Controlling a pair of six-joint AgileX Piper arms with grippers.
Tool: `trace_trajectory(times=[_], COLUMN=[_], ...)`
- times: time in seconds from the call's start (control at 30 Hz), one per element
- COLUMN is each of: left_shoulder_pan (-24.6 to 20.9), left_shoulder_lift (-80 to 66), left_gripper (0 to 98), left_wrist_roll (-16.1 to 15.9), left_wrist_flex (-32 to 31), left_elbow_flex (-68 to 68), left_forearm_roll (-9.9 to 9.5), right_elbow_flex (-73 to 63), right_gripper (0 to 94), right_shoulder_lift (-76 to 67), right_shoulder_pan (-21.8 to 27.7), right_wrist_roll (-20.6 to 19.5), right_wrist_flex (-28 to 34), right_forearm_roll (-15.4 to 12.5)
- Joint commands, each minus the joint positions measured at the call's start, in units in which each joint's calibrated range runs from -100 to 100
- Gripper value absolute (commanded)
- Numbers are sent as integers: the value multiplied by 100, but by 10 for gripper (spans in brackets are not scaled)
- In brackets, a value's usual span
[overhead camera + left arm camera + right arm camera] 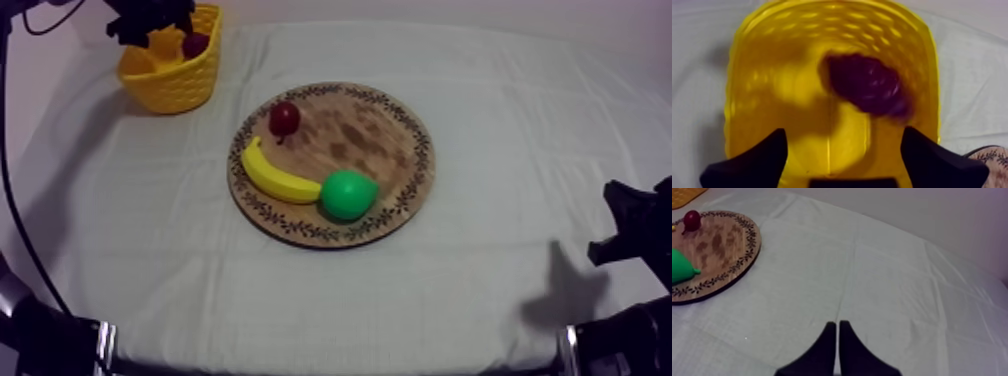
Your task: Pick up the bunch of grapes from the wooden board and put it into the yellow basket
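Note:
The dark purple bunch of grapes [868, 85] lies inside the yellow basket [757, 75], below my left gripper [844, 160], whose black fingers [754, 162] stand wide apart with nothing between them. From above, the grapes [195, 44] show in the basket [180, 85] at the far left, under my left gripper [150, 22]. The round wooden board [380, 140] sits mid-table. My right gripper [838, 350] is shut as a narrow wedge over bare cloth, resting low at the right edge [630, 225].
On the board lie a banana [272, 177], a green pear [348, 194] and a small red fruit [284, 118]. The right wrist view shows the board's rim [747, 263], the pear [681, 267] and the red fruit [692, 219]. Open cloth spreads right of the board.

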Motion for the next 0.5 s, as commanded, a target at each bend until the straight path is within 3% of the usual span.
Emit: trace_trajectory(times=[0.0, 0.2, 0.47], left_shoulder_pan=[2, -4, 2], left_shoulder_lift=[-35, -206, -960], left_gripper=[877, 849, 680], left_wrist_roll=[2, -6, -71], left_wrist_flex=[-55, -251, -809], left_elbow_flex=[79, 340, 1251], left_forearm_roll=[-1, -1, -1], right_elbow_flex=[-1, -1, -1], right_gripper=[5, 5, 5], right_shoulder_lift=[0, 0, 0], right_shoulder_pan=[2, 2, 2], right_wrist_roll=[4, 4, 4], right_wrist_flex=[2, 2, 2], right_forearm_roll=[0, 0, 0])
